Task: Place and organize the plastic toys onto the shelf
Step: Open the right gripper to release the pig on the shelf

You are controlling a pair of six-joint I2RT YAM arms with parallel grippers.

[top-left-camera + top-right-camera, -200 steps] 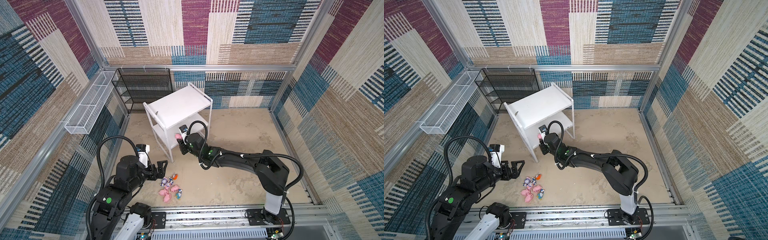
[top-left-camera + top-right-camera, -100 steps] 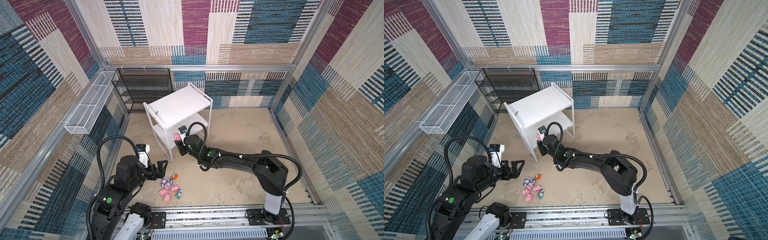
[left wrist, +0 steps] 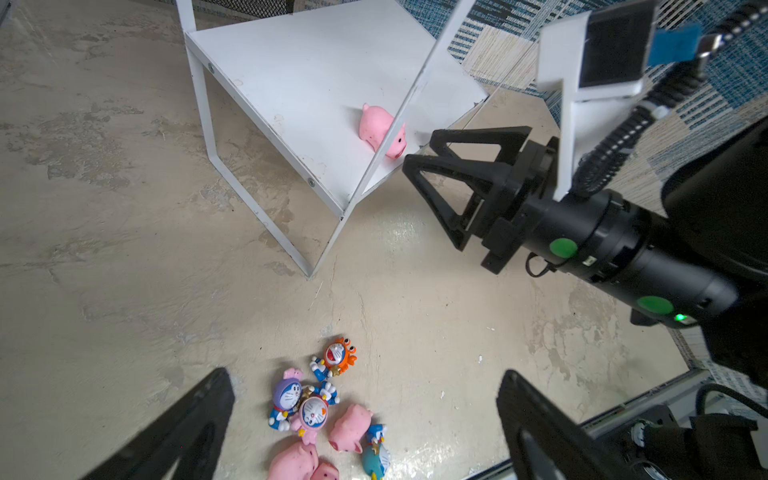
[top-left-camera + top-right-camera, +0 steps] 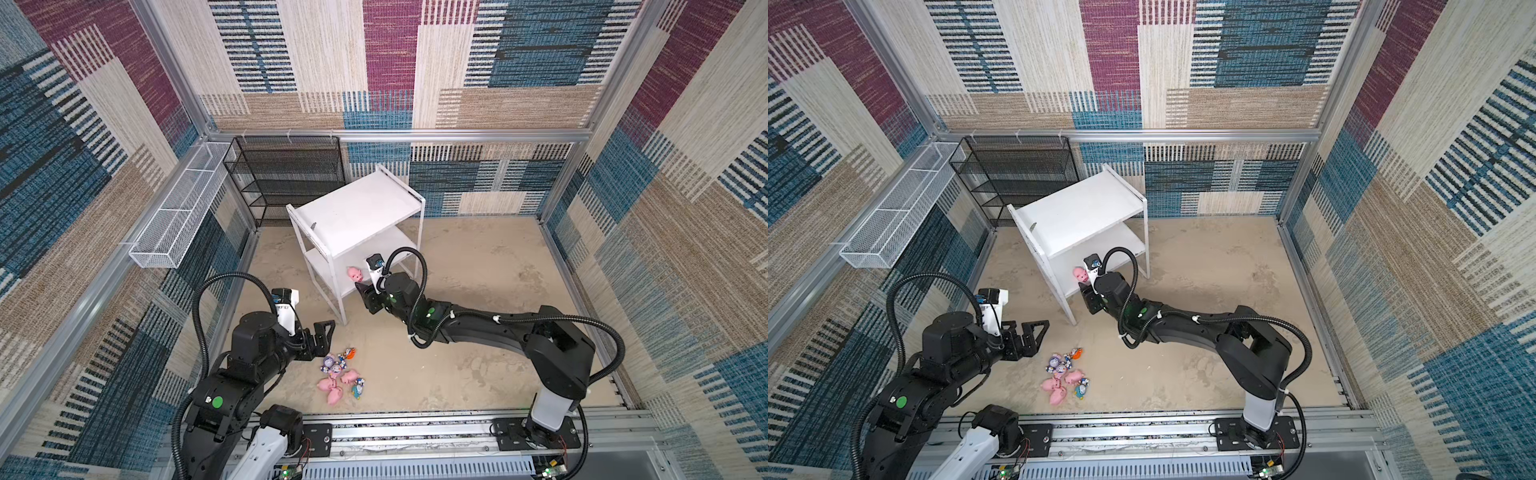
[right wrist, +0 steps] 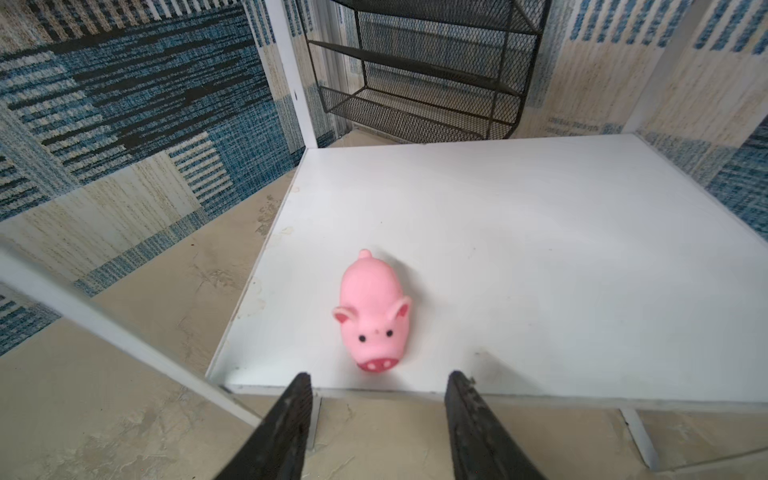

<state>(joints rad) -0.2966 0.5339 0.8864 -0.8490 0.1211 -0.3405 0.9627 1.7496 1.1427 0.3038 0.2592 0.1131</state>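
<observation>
The right tool (image 5: 380,376) is hanging partly open and empty, just beside the shiny pink plastic pig (image 5: 372,316) sitting on the lower board of the white metal shelf (image 5: 540,249). The left tool (image 4: 323,337) is hanging wide open, holding nothing.

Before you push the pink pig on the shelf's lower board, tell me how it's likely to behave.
The pig looks small and smooth, so it is probably light and a bit slippery. Its rounded body may slide or tip on the flat white shelf. It stands close to the shelf's edge, so a push toward that edge could drop it off.
</observation>
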